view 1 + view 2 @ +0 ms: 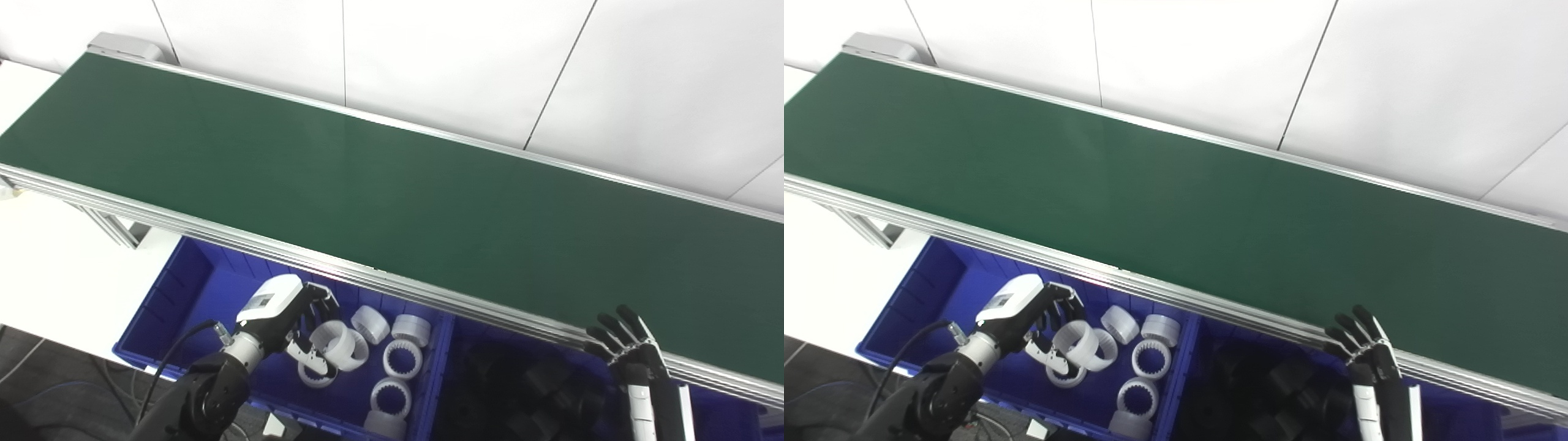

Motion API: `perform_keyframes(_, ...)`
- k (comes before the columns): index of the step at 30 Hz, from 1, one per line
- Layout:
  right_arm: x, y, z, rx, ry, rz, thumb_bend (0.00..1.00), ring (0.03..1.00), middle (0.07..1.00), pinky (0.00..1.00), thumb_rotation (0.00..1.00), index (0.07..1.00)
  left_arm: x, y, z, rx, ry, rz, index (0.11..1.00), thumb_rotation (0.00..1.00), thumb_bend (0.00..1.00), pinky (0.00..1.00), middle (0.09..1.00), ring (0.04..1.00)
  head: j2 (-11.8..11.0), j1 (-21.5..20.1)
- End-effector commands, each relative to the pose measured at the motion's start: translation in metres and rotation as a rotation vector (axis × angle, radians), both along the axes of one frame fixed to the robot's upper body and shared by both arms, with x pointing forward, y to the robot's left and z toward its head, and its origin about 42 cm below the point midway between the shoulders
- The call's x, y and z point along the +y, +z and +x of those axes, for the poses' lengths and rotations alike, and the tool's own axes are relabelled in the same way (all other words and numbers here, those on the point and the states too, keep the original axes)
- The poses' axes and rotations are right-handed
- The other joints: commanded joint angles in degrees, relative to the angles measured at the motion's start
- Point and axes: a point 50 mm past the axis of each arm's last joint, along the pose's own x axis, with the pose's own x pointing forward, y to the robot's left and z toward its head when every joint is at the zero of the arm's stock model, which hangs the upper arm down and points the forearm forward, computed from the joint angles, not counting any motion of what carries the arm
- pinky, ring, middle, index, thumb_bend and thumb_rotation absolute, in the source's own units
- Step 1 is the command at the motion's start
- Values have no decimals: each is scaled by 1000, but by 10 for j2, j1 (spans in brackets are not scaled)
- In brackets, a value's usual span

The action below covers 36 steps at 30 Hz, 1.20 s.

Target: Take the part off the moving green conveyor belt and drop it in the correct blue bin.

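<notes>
The left hand (288, 318) hangs over the blue bin (184, 288) by the conveyor's near edge, fingers wrapped around a white toothed ring (334, 343). The ring is tipped on its side, bore pointing along the belt toward the right, with no real long axis. The risk: released from this tilt, it may roll or bounce off the white rings (401, 358) already piled below. The right hand (625, 346) waits at the conveyor belt's (392, 184) near rail, fingers spread and holding nothing, above the bin of black parts (539, 383).
</notes>
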Motion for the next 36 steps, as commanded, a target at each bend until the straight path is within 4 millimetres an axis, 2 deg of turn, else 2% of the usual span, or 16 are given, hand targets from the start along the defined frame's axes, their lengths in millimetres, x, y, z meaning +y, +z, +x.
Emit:
perform_keyframes(1,-1,7,4,-39,5,-5,697,757,803,679,780,870,4,7,7,-72,-23,10,514,0,478,364,492,431,-1,-1)
perform_keyframes(6,1,8,5,-37,6,8,707,759,807,681,775,870,7,2,4,-61,-32,30,515,0,477,363,494,433,-2,-1)
perform_keyframes(14,2,8,3,-39,9,2,706,764,812,687,784,873,11,5,2,-66,-26,55,514,0,477,363,500,433,-5,-3)
perform_keyframes(17,2,7,3,-40,8,3,702,762,810,687,785,870,7,16,0,-72,8,82,526,0,473,345,541,448,-7,-3)
perform_keyframes(18,2,7,3,-41,8,3,701,763,810,689,784,869,6,18,0,-70,16,87,510,0,464,366,626,480,-7,-3)
perform_keyframes(19,2,7,3,-42,8,1,701,763,810,690,784,869,5,20,0,-71,27,99,504,0,461,373,655,491,-8,-4)
perform_keyframes(20,1,6,3,-43,8,-1,704,762,809,688,785,870,5,21,0,-72,34,107,625,0,664,478,730,609,-8,-4)
perform_keyframes(21,1,6,4,-44,8,-5,707,762,809,686,787,871,5,22,0,-74,42,108,725,0,812,566,798,707,-10,-4)
perform_keyframes(23,1,5,4,-43,7,-10,716,760,808,682,793,872,5,25,1,-82,46,117,843,0,907,654,901,828,-11,-5)
perform_keyframes(26,2,6,3,-40,5,-8,714,761,808,684,789,871,6,27,2,-87,41,135,910,0,945,728,968,915,-12,-5)
perform_keyframes(29,3,6,3,-38,6,-1,714,763,809,686,783,871,5,30,3,-80,42,138,963,0,956,787,997,976,-13,-4)
perform_keyframes(31,3,6,4,-40,8,0,710,764,811,688,784,873,4,34,4,-67,39,143,990,0,921,813,1000,989,-14,-4)
perform_keyframes(34,3,5,3,-40,8,1,710,762,811,687,781,877,3,41,5,-44,35,148,996,5,899,811,1000,985,-17,-6)
perform_keyframes(36,4,4,3,-40,7,2,715,760,811,683,784,877,3,47,6,-22,25,151,980,27,847,828,1000,982,-19,-7)
